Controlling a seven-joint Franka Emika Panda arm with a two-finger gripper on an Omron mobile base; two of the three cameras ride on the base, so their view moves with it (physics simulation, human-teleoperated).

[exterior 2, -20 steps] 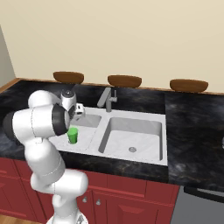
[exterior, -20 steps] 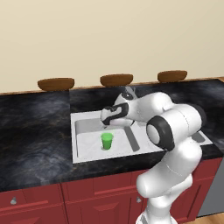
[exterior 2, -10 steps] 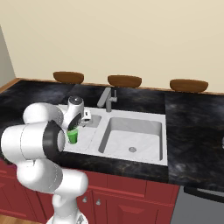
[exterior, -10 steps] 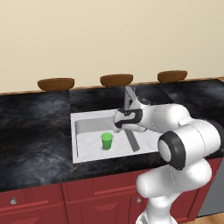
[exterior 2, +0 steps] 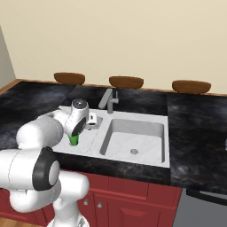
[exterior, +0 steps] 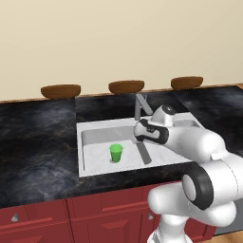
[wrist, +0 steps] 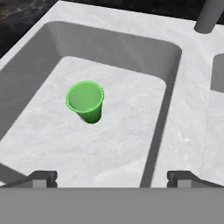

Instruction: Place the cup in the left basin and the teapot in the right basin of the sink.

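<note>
A glossy white robot arm (exterior: 199, 156) is seen, built from thick rounded segments with smooth, bulbous shells. Broad dark grey rings are set at the joints, the largest framing a round white cap on the nearest segment. A small round grey disc is seen on top of the wrist housing, and a dark band is wrapped around the section behind the hand. In the hand view, two small dark grey fingertips (wrist: 43, 178) are shown as squared blocks with a stepped profile, spread wide apart. No cables, screws or markings are made out.
</note>
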